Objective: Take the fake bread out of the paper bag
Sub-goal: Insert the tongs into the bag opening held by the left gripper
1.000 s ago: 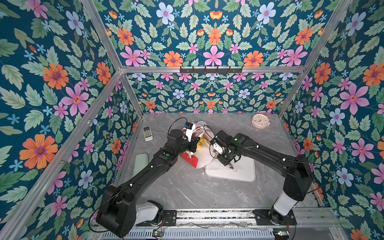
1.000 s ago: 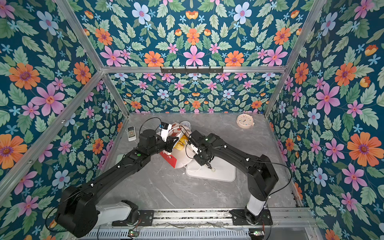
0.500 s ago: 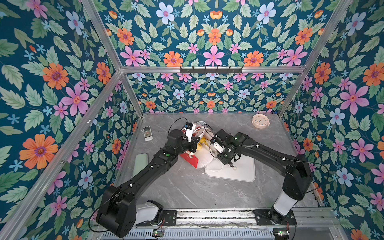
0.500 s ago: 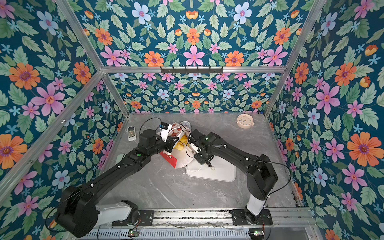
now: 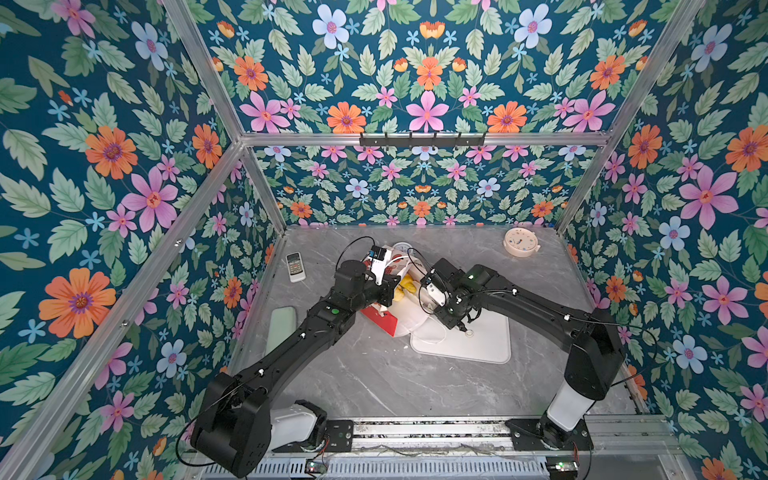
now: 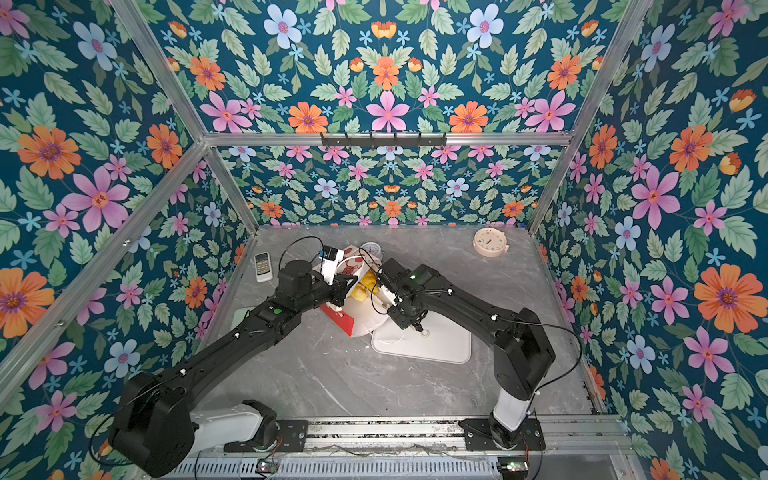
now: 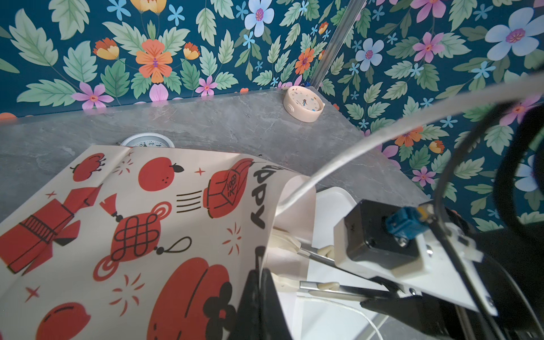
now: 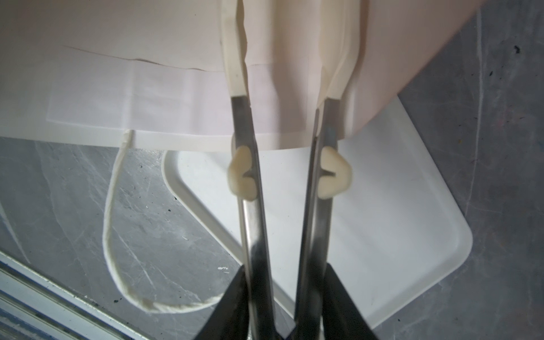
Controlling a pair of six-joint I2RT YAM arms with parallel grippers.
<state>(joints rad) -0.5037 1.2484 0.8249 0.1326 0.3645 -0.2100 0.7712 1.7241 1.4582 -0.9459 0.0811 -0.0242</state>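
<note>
In both top views the paper bag (image 5: 409, 322) sits at centre frame, its mouth overlapping the upper-left corner of the tray (image 5: 482, 349), with fake bread (image 5: 402, 286) inside. A remote (image 5: 295, 267) lies to its left, a clock (image 5: 520, 242) at upper right, and a second clock (image 5: 402, 248) just behind the bag.

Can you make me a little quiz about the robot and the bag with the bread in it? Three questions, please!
1. True or false: the left gripper is pinching the edge of the paper bag.
2. What colour is the bread peeking out of the bag's mouth? A yellow, B green, C blue.
3. How many clocks are on the table?

Key: 1 true. 2 A. 3 two, a white clock behind the bag and a beige clock in the far corner.
</note>
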